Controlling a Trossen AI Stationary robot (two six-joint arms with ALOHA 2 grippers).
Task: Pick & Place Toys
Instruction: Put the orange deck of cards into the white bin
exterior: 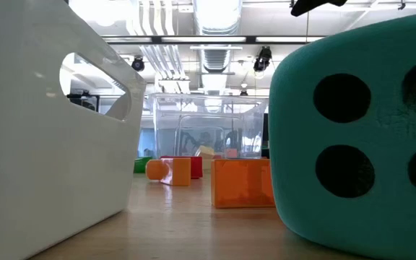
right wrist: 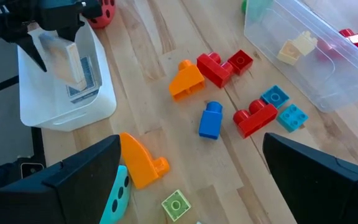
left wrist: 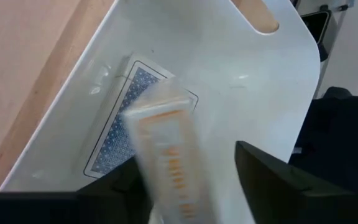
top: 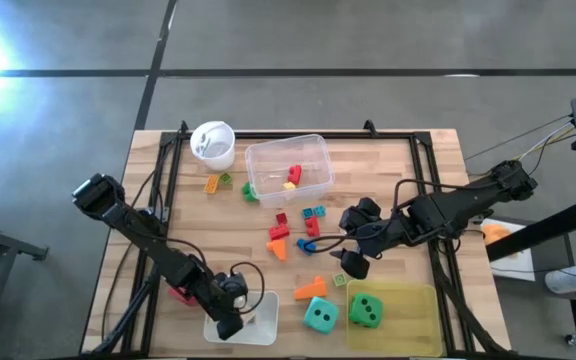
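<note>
Loose toys lie mid-table: red blocks [right wrist: 219, 67], a blue block [right wrist: 210, 119], orange blocks [right wrist: 187, 81] and blue tiles [right wrist: 275, 96]. A teal die [top: 319, 315] and a green die [top: 366, 310] sit near the front edge, and a red die [right wrist: 104, 12] lies by the left arm. My left gripper [left wrist: 185, 168] hangs open over a white tray [top: 258, 315] at the front left. A blurred clear card box [left wrist: 166, 149] stands between its fingers, above a playing card [left wrist: 123, 124] lying flat in the tray. My right gripper [right wrist: 191, 186] hovers open above the loose toys. My left gripper comes at the card box from above, slanting down into the tray, one finger on either side of it. A gap shows between the box and one finger [left wrist: 260, 174]. Whether the other finger [left wrist: 123, 183] touches the box I cannot tell.
A clear tub [top: 288, 165] with a red and a yellow block inside stands at the far middle, and a white cup [top: 213, 143] is to its left. A yellow-green tile [top: 408, 320] lies just behind the green die. Black rails run along the table's edges.
</note>
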